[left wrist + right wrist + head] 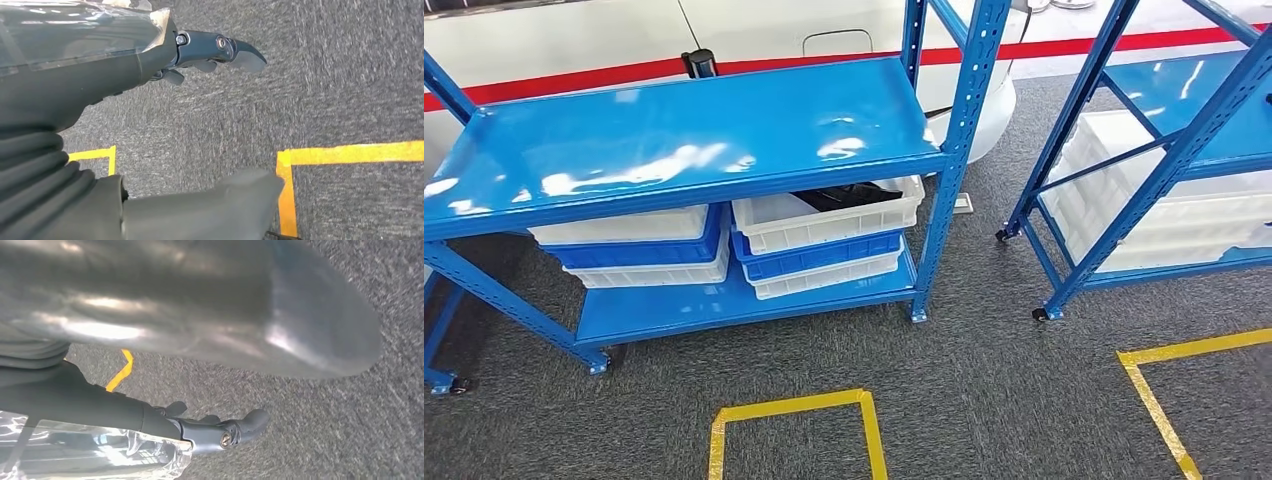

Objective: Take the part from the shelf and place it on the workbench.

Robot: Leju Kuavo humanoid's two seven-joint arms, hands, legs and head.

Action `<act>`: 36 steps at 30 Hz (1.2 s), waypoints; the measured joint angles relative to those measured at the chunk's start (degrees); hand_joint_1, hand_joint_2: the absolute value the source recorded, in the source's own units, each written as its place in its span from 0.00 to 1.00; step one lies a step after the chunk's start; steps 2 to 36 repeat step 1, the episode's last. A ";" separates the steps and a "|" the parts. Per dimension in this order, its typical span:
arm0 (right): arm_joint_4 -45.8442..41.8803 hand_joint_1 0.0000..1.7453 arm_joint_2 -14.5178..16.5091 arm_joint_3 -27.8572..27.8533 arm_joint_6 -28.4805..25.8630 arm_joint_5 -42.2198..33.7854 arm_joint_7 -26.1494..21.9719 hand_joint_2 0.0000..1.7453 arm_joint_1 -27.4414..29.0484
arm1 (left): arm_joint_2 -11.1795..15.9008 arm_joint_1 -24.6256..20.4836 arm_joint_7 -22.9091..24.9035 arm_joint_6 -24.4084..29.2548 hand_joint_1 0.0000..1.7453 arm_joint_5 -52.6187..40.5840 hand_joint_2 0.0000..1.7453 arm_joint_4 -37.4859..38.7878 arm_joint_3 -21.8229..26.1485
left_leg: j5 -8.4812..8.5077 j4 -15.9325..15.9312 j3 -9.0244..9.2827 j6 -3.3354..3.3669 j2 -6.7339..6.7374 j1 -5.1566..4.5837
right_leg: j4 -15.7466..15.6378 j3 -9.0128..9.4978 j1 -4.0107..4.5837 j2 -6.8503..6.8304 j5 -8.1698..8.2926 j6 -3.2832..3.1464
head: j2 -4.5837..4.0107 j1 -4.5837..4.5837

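Note:
A dark part (844, 197) lies in the top white bin (824, 225) of the right-hand stack, on the lower level of the blue shelf (674, 140); the upper shelf board hides most of it. My left hand (90, 75) hangs over the grey carpet, its thumb and dark fingers (220, 47) apart with nothing between them. My right hand (75, 395) also hangs above the carpet, its thumb (250, 305) spread away from the fingers (225, 432), and it holds nothing.
A second stack of white and blue bins (639, 250) sits left of the first. Another blue rack (1164, 170) with white bins stands to the right. Yellow tape squares (794, 405) mark the carpet in front. A white body with a red stripe (574, 80) stands behind the shelf.

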 joint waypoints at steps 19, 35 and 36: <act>0.00 0.00 0.00 0.00 -0.01 0.00 0.00 0.00 0.00 | 0.01 -0.01 0.00 0.00 0.00 0.00 1.00 0.00 0.00 | 1.04 -2.38 1.37 0.60 -0.08 -0.31 | 0.00 -0.03 0.15 0.04 0.08 -0.11 | 0.00 -0.01; 0.00 0.00 0.00 0.00 -0.01 0.00 0.00 0.00 0.00 | 0.01 -0.01 0.00 0.00 0.00 0.00 1.00 0.00 0.00 | 1.04 -2.38 1.37 0.60 -0.08 -0.31 | 0.00 -0.03 0.15 0.04 0.08 -0.11 | 0.00 -0.01; 0.00 0.00 0.00 0.00 -0.01 0.00 0.00 0.00 0.00 | 0.01 -0.01 0.00 0.00 0.00 0.00 1.00 0.00 0.00 | 1.04 -2.38 1.37 0.60 -0.08 -0.31 | 0.00 -0.03 0.15 0.04 0.08 -0.11 | 0.00 -0.01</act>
